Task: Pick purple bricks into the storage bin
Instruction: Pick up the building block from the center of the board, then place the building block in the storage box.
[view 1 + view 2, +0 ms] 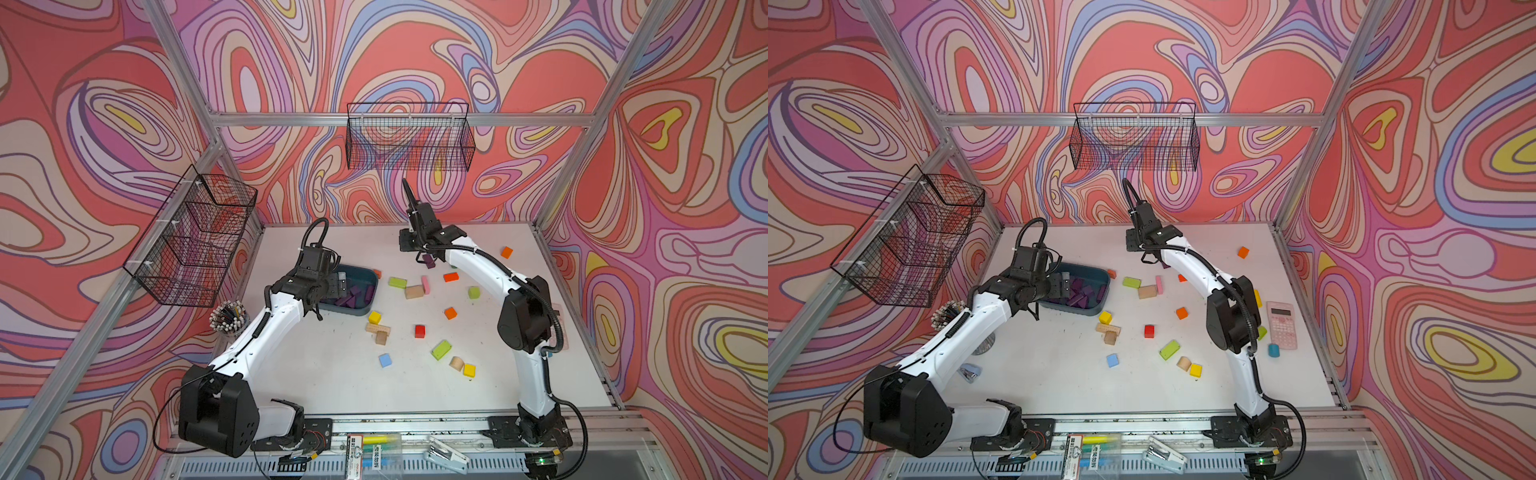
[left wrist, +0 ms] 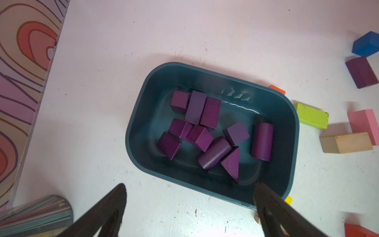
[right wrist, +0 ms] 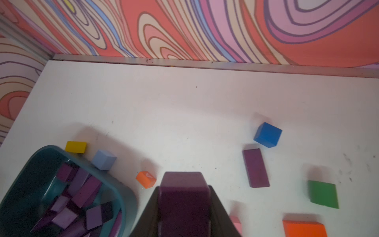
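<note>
One purple brick [image 3: 184, 203] sat pinched between the jaws of the right pincer [image 3: 184, 189], its end poking out past the fingertips. In a top view it hung clear of the tabletop [image 1: 332, 374], under the raised wrist. The storage bin [image 3: 26, 184] lay from this pincer toward the robot's left and a little nearer the arm bases. It was near but not beneath, so the brick was not yet over the rim. A small orange cube [image 3: 146, 179] stood on the tabletop in the gap between the two.

Inside the bin, about ten purple bricks [image 2: 207, 131] lay loosely, cuboids, cylinders and a wedge, leaving bare floor along the far wall [image 2: 276, 106].

The left pincer [image 2: 189, 197] hung above the bin's near edge with its jaws spread wide and nothing between them. That arm was much the nearer to the bin, and it may crowd the drop unless it gives way.

A loose purple cuboid [image 3: 256, 167] lay flat on the tabletop just beside a dark blue cube [image 3: 267, 134]. It lay on the side of the right pincer away from the bin, and the right arm was the nearer to it.
</note>
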`<action>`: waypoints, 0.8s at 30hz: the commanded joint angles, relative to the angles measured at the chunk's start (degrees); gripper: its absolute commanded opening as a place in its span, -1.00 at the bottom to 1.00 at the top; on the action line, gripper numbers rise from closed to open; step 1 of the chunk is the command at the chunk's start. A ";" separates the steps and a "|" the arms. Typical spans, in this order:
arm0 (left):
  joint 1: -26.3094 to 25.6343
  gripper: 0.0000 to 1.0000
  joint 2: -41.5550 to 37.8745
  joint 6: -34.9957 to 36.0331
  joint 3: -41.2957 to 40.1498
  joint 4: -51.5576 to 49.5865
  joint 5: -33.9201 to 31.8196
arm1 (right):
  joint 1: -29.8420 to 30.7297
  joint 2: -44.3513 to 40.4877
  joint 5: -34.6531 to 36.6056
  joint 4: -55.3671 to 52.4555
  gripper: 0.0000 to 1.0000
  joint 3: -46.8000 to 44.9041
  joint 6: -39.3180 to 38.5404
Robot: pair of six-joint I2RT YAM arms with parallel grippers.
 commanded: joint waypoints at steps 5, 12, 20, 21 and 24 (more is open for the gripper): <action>3.26 1.00 -0.83 -2.96 -0.11 0.53 2.40 | 4.82 -1.30 -1.64 1.98 -0.56 1.03 1.76; 6.07 1.00 -2.44 -3.99 -0.82 1.18 1.91 | 8.99 0.01 -3.78 4.93 -0.55 0.62 4.23; 7.64 1.00 -4.06 -4.95 -1.21 1.18 0.66 | 13.03 3.46 -5.09 7.98 -0.54 -0.30 8.08; 7.66 1.00 -4.18 -5.15 -1.12 0.82 -0.35 | 13.52 3.79 -4.95 8.73 -0.54 -0.58 8.49; 7.69 1.00 -4.80 -5.69 -1.09 -0.02 -3.29 | 14.46 4.85 -5.11 12.00 -0.54 -2.27 11.07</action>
